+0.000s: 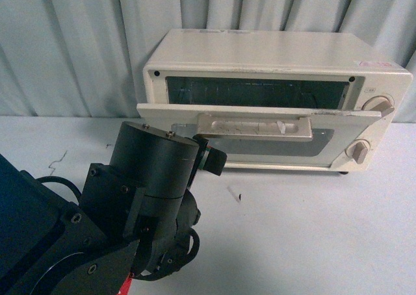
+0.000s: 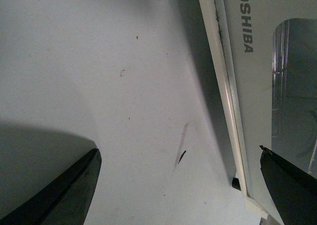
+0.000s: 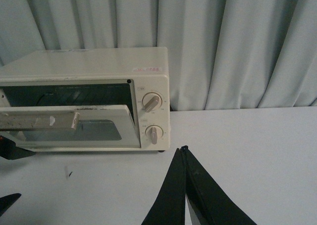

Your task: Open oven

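Our left pincer (image 2: pixel 178 149) gapes empty by the oven (image 1: pixel 260 51), its door (image 1: pixel 162 116) half-lowered; right pincer (image 3: pixel 184 150) closed, empty. We'd ease the handle (image 1: pixel 257 126) steadily toward six o'clock.

Oven (image 1: pixel 273 51): cream-white box, upright, back close against the curtain (image 1: pixel 71 41); dark glass door (image 1: pixel 325 142) part open, top edge swung out away from curtain; beige bar handle (image 1: pixel 257 126) along that edge; upper knob (image 1: pixel 379 104) and lower knob (image 1: pixel 358 152) stacked beside door.

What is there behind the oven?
A pale pleated curtain hangs behind the oven, across the whole view. Its lower part there and the table behind are covered by the oven's body, so anything standing there cannot be seen.
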Action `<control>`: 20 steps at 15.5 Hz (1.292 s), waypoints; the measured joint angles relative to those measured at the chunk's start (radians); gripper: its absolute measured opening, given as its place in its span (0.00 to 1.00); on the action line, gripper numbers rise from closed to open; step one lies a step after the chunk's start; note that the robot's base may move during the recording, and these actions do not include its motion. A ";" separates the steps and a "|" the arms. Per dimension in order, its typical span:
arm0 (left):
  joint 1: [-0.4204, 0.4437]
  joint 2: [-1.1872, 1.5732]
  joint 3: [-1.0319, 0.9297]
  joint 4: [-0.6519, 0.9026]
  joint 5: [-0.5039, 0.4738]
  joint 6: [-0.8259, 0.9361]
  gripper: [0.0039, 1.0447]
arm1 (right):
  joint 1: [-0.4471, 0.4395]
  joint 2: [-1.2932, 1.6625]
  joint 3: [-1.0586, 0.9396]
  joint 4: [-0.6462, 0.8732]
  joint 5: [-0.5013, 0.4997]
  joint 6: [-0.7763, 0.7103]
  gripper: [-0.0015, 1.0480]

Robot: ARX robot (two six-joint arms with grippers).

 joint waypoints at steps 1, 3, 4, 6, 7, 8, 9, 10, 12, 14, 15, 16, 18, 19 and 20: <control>0.000 0.000 0.000 0.000 0.000 0.000 0.94 | 0.000 0.000 0.000 0.000 0.000 0.000 0.02; 0.000 0.000 0.000 0.000 0.000 0.000 0.94 | 0.000 0.000 0.000 0.000 0.000 0.000 0.02; 0.000 0.000 0.000 0.000 0.000 0.000 0.94 | 0.000 0.000 0.000 0.000 0.000 0.000 0.02; 0.000 0.000 0.000 0.000 0.000 0.000 0.94 | 0.000 0.000 0.000 0.000 0.000 0.000 0.02; 0.000 0.000 0.000 0.000 0.000 0.000 0.94 | 0.000 0.000 0.000 0.000 0.000 -0.001 0.07; 0.000 0.000 0.000 0.000 0.000 0.000 0.94 | 0.000 0.000 0.000 0.000 0.000 -0.001 0.17; 0.000 0.000 0.000 0.000 0.000 0.000 0.94 | 0.000 0.000 0.000 0.000 0.000 -0.001 0.26; 0.000 0.000 0.000 0.000 0.000 0.000 0.94 | 0.000 0.000 0.000 0.000 0.000 -0.001 0.36; 0.000 0.000 0.000 0.000 0.000 0.000 0.94 | 0.000 0.000 0.000 0.000 0.000 -0.001 0.55; -0.010 0.007 -0.010 0.063 -0.068 0.034 0.94 | 0.000 0.000 0.000 0.000 0.000 -0.001 0.75; -0.019 0.010 -0.031 0.112 -0.212 0.150 0.94 | 0.000 0.000 0.000 0.000 -0.001 -0.001 0.85; -0.022 0.007 -0.053 0.133 -0.293 0.245 0.94 | 0.000 0.000 0.000 0.000 0.000 -0.001 0.94; -0.007 -0.034 -0.127 0.147 -0.344 0.380 0.94 | 0.000 0.000 0.000 0.000 0.000 -0.001 0.93; 0.008 -0.071 -0.170 0.174 -0.354 0.405 0.94 | 0.000 0.000 0.000 0.000 0.000 -0.001 0.94; 0.030 -0.110 -0.207 0.194 -0.364 0.412 0.94 | 0.000 0.000 0.000 0.000 0.000 -0.001 0.94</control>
